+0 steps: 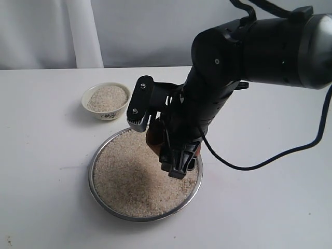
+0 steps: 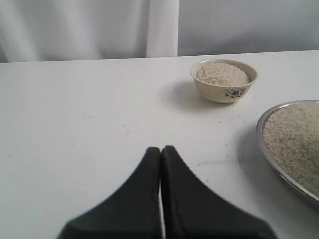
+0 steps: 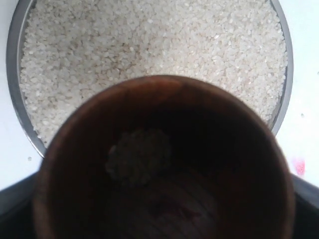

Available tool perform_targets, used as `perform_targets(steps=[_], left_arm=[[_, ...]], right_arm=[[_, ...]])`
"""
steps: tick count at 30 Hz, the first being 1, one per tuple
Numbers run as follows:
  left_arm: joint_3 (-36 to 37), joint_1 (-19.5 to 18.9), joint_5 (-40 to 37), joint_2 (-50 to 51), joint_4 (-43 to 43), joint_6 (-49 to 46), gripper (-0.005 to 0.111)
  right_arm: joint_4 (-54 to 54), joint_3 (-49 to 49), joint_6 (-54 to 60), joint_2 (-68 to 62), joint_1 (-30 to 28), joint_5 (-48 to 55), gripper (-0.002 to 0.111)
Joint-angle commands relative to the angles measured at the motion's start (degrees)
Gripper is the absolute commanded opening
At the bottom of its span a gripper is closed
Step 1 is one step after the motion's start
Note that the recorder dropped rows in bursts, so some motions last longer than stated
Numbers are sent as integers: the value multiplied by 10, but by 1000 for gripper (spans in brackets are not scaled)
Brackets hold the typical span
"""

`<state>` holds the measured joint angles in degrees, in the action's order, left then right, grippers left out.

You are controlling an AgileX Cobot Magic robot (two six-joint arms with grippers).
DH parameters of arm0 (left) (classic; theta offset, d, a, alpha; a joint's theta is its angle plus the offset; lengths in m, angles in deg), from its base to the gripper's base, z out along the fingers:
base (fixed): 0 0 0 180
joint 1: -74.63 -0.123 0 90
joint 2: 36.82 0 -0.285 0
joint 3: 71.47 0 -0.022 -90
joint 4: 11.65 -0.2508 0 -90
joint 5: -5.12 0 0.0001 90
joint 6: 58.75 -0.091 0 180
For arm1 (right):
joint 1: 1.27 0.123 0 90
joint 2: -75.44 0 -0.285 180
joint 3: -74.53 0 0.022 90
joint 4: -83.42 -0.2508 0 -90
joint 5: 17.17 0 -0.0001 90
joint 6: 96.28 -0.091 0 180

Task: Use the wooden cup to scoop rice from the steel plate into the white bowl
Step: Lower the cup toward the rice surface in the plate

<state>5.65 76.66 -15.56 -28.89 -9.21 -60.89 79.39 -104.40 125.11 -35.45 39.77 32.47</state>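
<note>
- Left tool [image 2: 160, 149]: tips pressed together, empty, held well above surface [image 1: 41, 181]. We judge it parked clear of the work.
- White bowl [image 1: 107, 115]: just beyond steel plate [image 1: 92, 174], apart from its rim, heaped near brim. Short carry, little room left.
- Rice [image 1: 129, 176]: broad layer across plate.
- Right tool [image 1: 174, 153]: pinching wooden cup [image 1: 153, 139], tipped over plate's far side, small clump of grains inside. We judge next scoop due.
- Surface: white, matte, flecked with spilled rice.
- Pale curtain [image 2: 75, 25] behind.
</note>
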Motion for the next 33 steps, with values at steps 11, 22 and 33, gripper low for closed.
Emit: perform_targets(steps=[11,22,33], left_arm=[[1,3,8,-1,0,0,0],[1,3,8,-1,0,1,0],[1,3,8,-1,0,0,0]], right_arm=[[-4,-4,6,7,-5,-8,0],[26,-4,2,7,-12,54,0],[101,-6,-24,-40,-15,26,0]])
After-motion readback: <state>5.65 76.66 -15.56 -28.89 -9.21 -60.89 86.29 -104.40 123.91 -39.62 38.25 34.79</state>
